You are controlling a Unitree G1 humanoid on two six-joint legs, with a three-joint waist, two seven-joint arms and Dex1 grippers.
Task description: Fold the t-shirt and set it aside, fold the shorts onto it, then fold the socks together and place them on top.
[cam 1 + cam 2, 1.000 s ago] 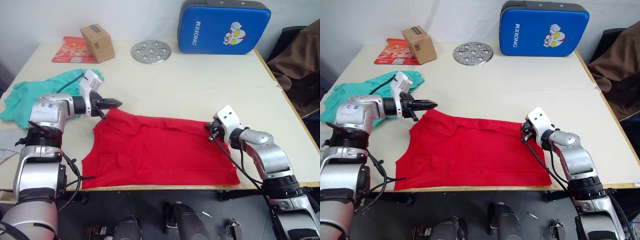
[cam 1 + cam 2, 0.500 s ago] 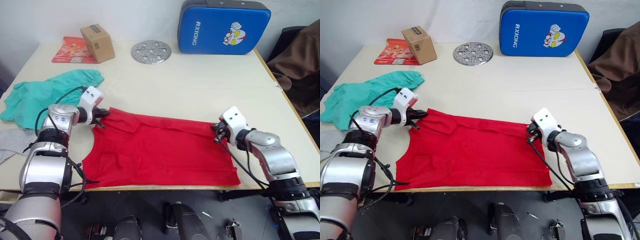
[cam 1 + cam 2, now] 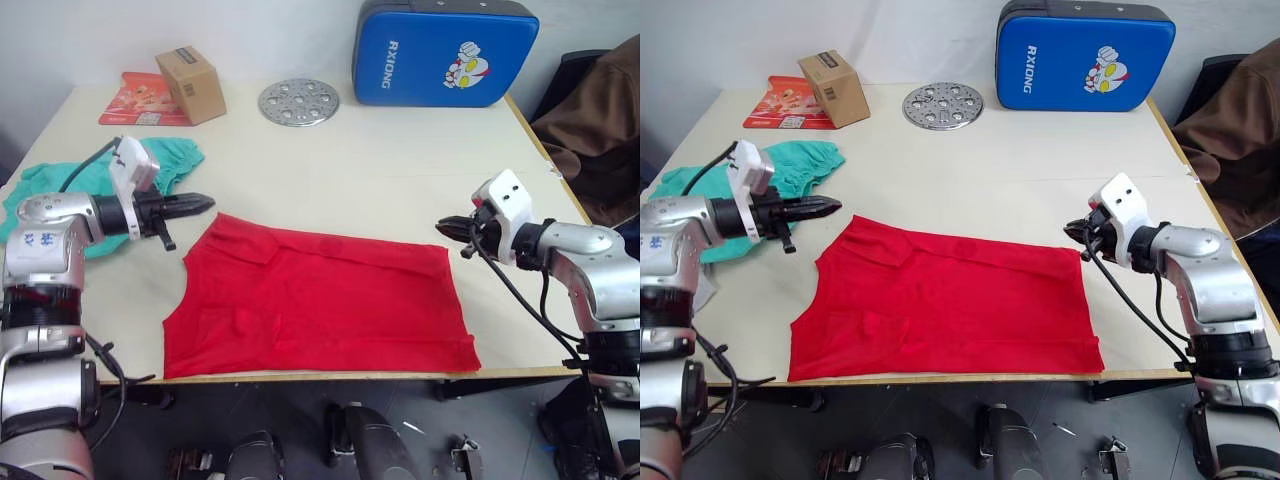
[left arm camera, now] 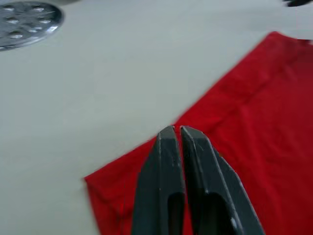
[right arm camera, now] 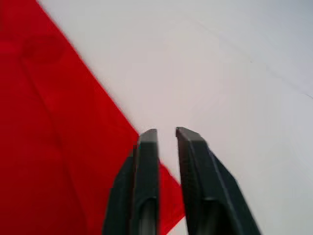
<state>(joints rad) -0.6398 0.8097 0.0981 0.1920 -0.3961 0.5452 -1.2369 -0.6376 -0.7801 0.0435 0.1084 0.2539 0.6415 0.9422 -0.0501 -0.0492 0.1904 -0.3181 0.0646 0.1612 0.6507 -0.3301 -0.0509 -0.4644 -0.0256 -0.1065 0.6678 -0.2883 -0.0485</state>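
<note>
T-shirt fold in hand: the t-shirt [image 3: 320,295] lies flat at the table's near edge, left gripper [image 3: 200,202] closed and empty off its far-left corner, right gripper [image 3: 447,227] slightly parted and empty off its far-right corner; next, regrasp both corners

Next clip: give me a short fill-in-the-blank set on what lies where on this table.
1. The bright red fabric t-shirt lies spread flat near the table's ____ edge.
2. The teal fabric shorts lie bunched on the robot's ____ side.
3. The round perforated metal disc sits between the brown cardboard box and the ____ padded case.

Missing words: front; left; blue
</note>
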